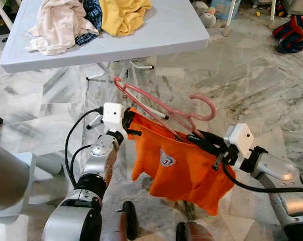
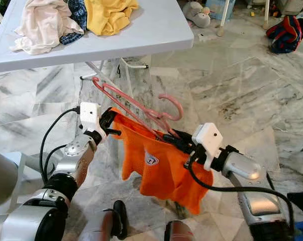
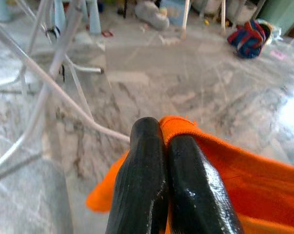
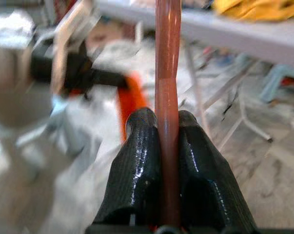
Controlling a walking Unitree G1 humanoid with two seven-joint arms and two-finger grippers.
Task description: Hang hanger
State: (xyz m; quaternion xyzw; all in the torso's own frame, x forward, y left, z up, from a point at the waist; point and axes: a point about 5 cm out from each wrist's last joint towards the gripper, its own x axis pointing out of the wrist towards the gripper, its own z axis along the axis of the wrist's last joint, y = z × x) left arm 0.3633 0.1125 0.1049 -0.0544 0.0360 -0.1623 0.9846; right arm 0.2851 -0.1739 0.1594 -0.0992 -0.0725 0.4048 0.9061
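A pink plastic hanger (image 1: 161, 108) is held out in front of me above the floor, its hook (image 1: 207, 106) curling toward my right. An orange shirt (image 1: 179, 168) drapes from it. My right gripper (image 1: 191, 137) is shut on the hanger's bar; the right wrist view has the pink bar (image 4: 167, 112) pinched between both fingers. My left gripper (image 1: 127, 120) is shut on the orange shirt's upper corner; in the left wrist view the orange cloth (image 3: 225, 161) is caught between its fingers (image 3: 142, 180).
A white folding table (image 1: 171, 30) stands ahead with a heap of clothes (image 1: 86, 17) on it, and its metal legs (image 1: 123, 70) lie behind the hanger. A dark red bag (image 1: 292, 32) and a stuffed toy (image 1: 207, 17) lie on the marble floor.
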